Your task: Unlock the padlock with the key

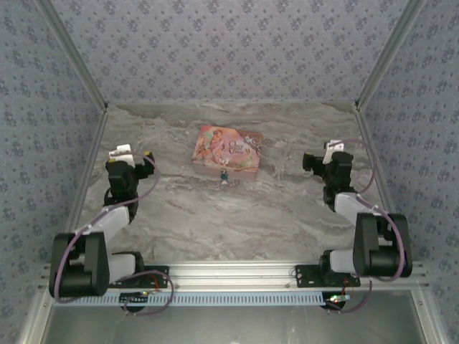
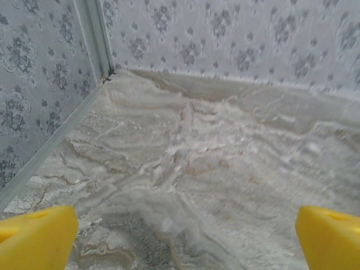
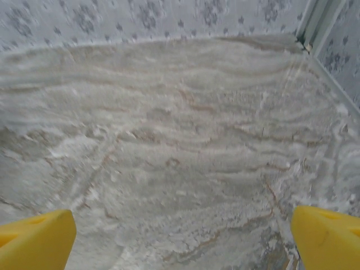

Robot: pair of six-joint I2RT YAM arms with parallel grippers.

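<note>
The padlock (image 1: 224, 176) is a tiny dark bluish piece at the front edge of the pink picture-printed box (image 1: 228, 151), mid-table. I cannot make out a key. My left gripper (image 1: 136, 159) hovers well left of the box; in the left wrist view its yellow fingertips (image 2: 36, 236) stand wide apart over bare marble, so the left gripper (image 2: 185, 239) is open with nothing between the jaws. My right gripper (image 1: 315, 162) hovers to the right of the box. It is open too (image 3: 183, 242), its yellow fingertips (image 3: 329, 239) spread wide over bare table.
The marble-patterned table (image 1: 229, 215) is walled by patterned panels with metal frame posts (image 2: 95, 39) at the corners. The back left corner lies ahead of the left gripper, and the back right corner (image 3: 306, 42) lies ahead of the right one.
</note>
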